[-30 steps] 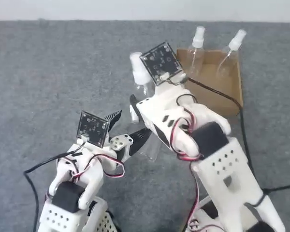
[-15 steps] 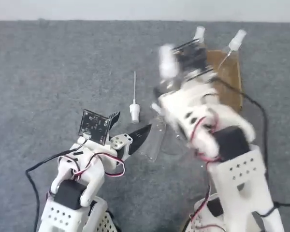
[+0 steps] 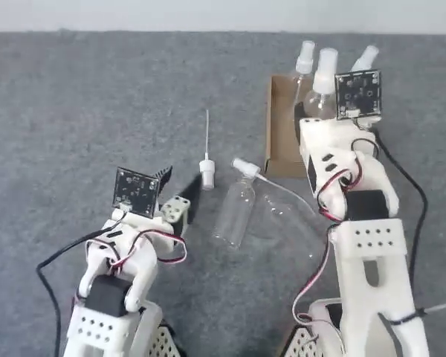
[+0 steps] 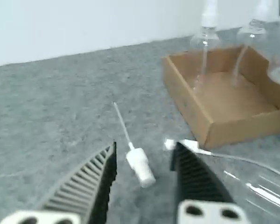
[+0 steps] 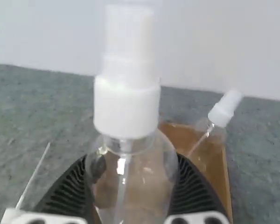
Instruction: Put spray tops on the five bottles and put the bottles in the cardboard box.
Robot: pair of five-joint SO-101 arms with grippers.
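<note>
Overhead, grips a capped bottle (image 3: 323,82) in the right gripper (image 3: 318,111) above the cardboard box (image 3: 270,126), close to two more capped bottles (image 3: 306,53) standing at the box's far end. Shows two uncapped bottles (image 3: 234,208) lying side by side on the grey table (image 3: 74,97) just outside the box, with a loose spray top (image 3: 207,172) beside them and a second spray top (image 3: 244,166) near their necks, thin tube trailing across the table. Sets the left gripper (image 3: 180,190), jaws apart, just short of the loose spray top.

From the left wrist, frames that loose spray top (image 4: 141,165) lying flat between the spread jaws, touching neither, with its dip tube pointing away and the box (image 4: 191,107) and its standing bottles behind.

From the right wrist, shows both jaws pressed against the sides of the capped bottle (image 5: 128,182) below its white top, held upright, with the box (image 5: 217,154) beyond.

Seems to risk, at the release, tipping the bottle, knocking its neighbours or catching the box wall if let go too high or off-centre. Seems to risk, on the left, bending the slim tube or flicking the top away from the waiting bottles if closed on the tube rather than the white head.
</note>
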